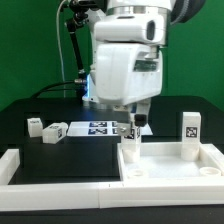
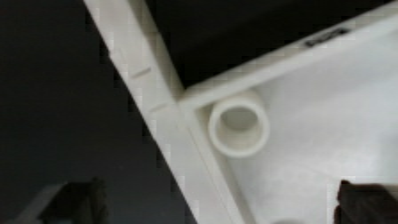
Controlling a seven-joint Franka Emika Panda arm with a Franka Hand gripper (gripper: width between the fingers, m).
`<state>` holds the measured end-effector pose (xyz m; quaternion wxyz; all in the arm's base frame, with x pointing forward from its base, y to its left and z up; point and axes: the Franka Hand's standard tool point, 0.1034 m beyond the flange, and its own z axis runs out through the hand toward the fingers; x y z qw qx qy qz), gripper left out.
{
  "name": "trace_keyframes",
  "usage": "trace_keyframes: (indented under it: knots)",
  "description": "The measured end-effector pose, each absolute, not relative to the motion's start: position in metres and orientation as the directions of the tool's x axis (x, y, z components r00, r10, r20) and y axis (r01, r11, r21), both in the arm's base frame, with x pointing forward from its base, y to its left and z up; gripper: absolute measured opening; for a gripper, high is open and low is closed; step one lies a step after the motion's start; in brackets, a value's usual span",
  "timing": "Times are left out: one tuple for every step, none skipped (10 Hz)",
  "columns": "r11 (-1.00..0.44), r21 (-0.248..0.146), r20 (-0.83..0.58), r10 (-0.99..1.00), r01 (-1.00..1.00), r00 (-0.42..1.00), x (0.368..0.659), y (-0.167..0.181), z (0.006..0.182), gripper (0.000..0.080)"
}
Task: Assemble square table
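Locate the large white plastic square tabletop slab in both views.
Exterior view: large white plastic square tabletop slab, low at the exterior view's right, under the open gripper.
Wrist view: one corner of it, close up, with a round socket.
Shared landmark: the raised rim's corner.

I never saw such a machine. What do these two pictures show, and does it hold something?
The big white machine is a robot arm. One picture comes from a camera off the arm; the other from a camera on the wrist, looking down between the dark fingers of the end effector. On the black table lie parts of a square table: the white tabletop, with a round socket, and short tagged legs. The flat sheet printed with tags is the marker board. The end effector is open over the tabletop's corner and holds nothing.
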<state>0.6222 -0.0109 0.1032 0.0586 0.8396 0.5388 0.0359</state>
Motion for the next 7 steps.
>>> trace_keyframes:
  knots:
    - [-0.479, 0.123, 0.005, 0.876, 0.869, 0.482, 0.602, -0.039, 0.112, 0.0649]
    - [-0.540, 0.113, 0.009, 0.840, 0.834, 0.543, 0.586, -0.061, 0.117, 0.0649]
    - [-0.616, 0.098, 0.017, 0.786, 0.782, 0.618, 0.574, -0.083, 0.118, 0.0649]
    - [-0.706, 0.086, 0.034, 0.708, 0.703, 0.706, 0.569, -0.103, 0.122, 0.0649]
    - [-0.745, 0.087, 0.038, 0.666, 0.662, 0.745, 0.569, -0.103, 0.121, 0.0649]
    - [-0.774, 0.081, 0.044, 0.633, 0.628, 0.773, 0.569, -0.098, 0.120, 0.0649]
    - [-0.818, 0.077, 0.050, 0.574, 0.569, 0.818, 0.569, -0.099, 0.120, 0.0649]
